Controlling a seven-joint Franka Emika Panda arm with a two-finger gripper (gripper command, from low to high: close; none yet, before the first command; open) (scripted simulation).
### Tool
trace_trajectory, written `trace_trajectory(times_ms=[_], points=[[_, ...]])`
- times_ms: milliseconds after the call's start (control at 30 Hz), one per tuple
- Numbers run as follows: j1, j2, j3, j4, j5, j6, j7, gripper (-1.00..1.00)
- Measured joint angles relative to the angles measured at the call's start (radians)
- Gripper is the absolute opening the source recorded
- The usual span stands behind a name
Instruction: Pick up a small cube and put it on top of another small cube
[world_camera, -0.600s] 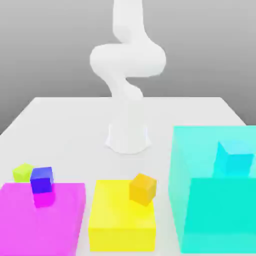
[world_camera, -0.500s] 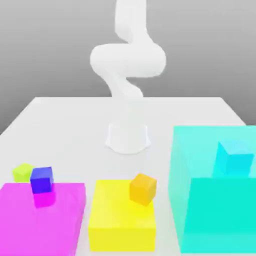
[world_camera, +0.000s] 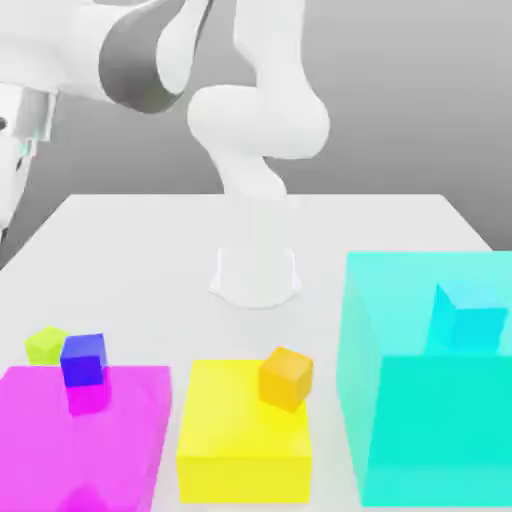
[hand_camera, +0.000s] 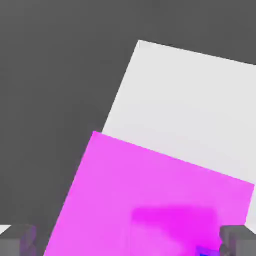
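Note:
The small lime cube (world_camera: 45, 344) rests on the white table at the exterior view's left, just behind the magenta block (world_camera: 120, 440). In front of it and to its right, a dark blue cube (world_camera: 83, 360) sits on the magenta block's back edge. My arm (world_camera: 130, 60) reaches across the top left, high above both cubes. In the hand view my gripper (hand_camera: 129, 241) is open, its fingertips (hand_camera: 20, 240) far apart with nothing between them. It looks down on the magenta block (hand_camera: 125, 190), and a sliver of the blue cube (hand_camera: 207, 251) shows by one fingertip.
An orange cube (world_camera: 286, 378) sits on a low yellow block (world_camera: 240, 450). A tall cyan block (world_camera: 430, 430) with a cyan cube (world_camera: 467, 318) on it stands at the exterior view's right. The arm's base (world_camera: 257, 275) is mid-table.
My arm has swung from upright over the base to the exterior view's upper left, bringing the hand over the magenta block. No cube has moved.

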Motion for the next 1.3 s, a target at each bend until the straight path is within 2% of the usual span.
trace_trajectory(times_ms=[133,267,367,500,533,733,833,1000,1133,1300], points=[[-0.085,0.119,-0.058,-0.058,0.027,0.07,0.127,0.0],[-0.177,0.239,-0.091,-0.116,0.112,0.14,0.212,0.0],[-0.199,0.342,-0.065,-0.118,0.195,0.214,0.193,0.0],[-0.265,0.486,0.017,-0.092,0.272,0.329,0.139,0.0],[-0.276,0.506,0.03,-0.089,0.279,0.345,0.133,-1.0],[-0.282,0.516,0.036,-0.087,0.281,0.355,0.132,-1.0],[-0.256,0.448,0.003,-0.1,0.249,0.3,0.158,-1.0],[-0.218,0.271,-0.038,-0.127,0.136,0.153,0.267,-1.0],[-0.141,0.127,0.021,-0.112,0.093,-0.002,0.454,-1.0],[-0.081,-0.022,0.122,-0.09,0.095,-0.176,0.661,-1.0]])
